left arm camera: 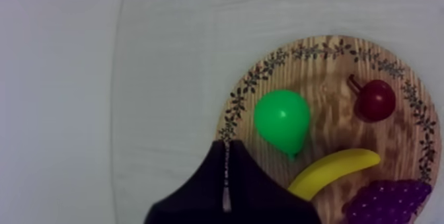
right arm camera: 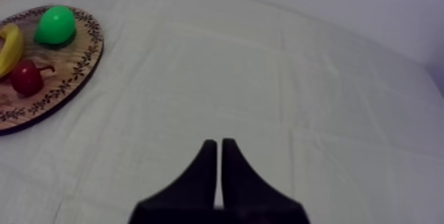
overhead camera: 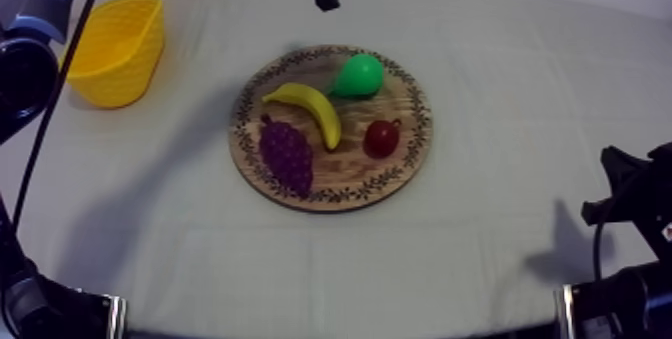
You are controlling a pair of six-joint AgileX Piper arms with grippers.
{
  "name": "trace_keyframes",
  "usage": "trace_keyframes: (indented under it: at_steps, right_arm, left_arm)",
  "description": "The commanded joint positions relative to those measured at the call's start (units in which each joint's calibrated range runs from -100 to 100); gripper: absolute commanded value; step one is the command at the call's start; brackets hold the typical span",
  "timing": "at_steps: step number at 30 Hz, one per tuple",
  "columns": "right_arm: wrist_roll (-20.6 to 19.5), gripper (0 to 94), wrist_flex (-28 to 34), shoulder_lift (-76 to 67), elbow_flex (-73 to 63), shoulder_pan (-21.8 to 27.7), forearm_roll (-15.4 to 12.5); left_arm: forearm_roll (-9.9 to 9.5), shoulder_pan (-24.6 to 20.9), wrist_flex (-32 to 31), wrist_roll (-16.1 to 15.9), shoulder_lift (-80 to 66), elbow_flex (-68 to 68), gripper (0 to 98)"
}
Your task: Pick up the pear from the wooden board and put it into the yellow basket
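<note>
Since the left gripper (left arm camera: 226,149) hangs clenched on nothing high over the wooden board's (overhead camera: 350,168) rim, a descent without spreading first would likely knock the pear (overhead camera: 357,75) into the banana (overhead camera: 312,105) or off the board. The pear lies on the board near that rim: smooth, bright green, rounded, likely slippery. The right gripper (right arm camera: 219,144) rests clenched too, well apart from the board, as is the yellow basket (overhead camera: 118,53).

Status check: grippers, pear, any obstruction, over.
Left gripper shut, above board rim by pear. Right gripper shut, over bare cloth. Pear on board, not gripped. Banana close beside pear.
</note>
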Motion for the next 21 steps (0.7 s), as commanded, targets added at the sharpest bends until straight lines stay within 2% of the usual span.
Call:
trace_keyframes:
  at_steps: [1,5,10,15,21]
  right_arm:
    - [0.0,0.4,0.0,0.0,0.0,0.0,0.0]
    - [0.0,0.4,0.0,0.0,0.0,0.0,0.0]
    - [0.0,0.4,0.0,0.0,0.0,0.0,0.0]
    - [0.0,0.4,0.0,0.0,0.0,0.0,0.0]
    - [0.0,0.4,0.0,0.0,0.0,0.0,0.0]
  left_arm:
    - [-0.14,0.1,-0.2,0.0,0.0,0.4,2.5]
    - [-0.18,0.2,-0.3,1.0,0.1,1.5,8.8]
    - [-0.26,0.0,0.0,3.9,0.2,3.0,20.4]
    - [-0.6,0.0,0.6,7.1,-0.2,4.8,34.6]
    - [-0.87,-0.1,3.1,9.4,-1.0,5.6,52.0]
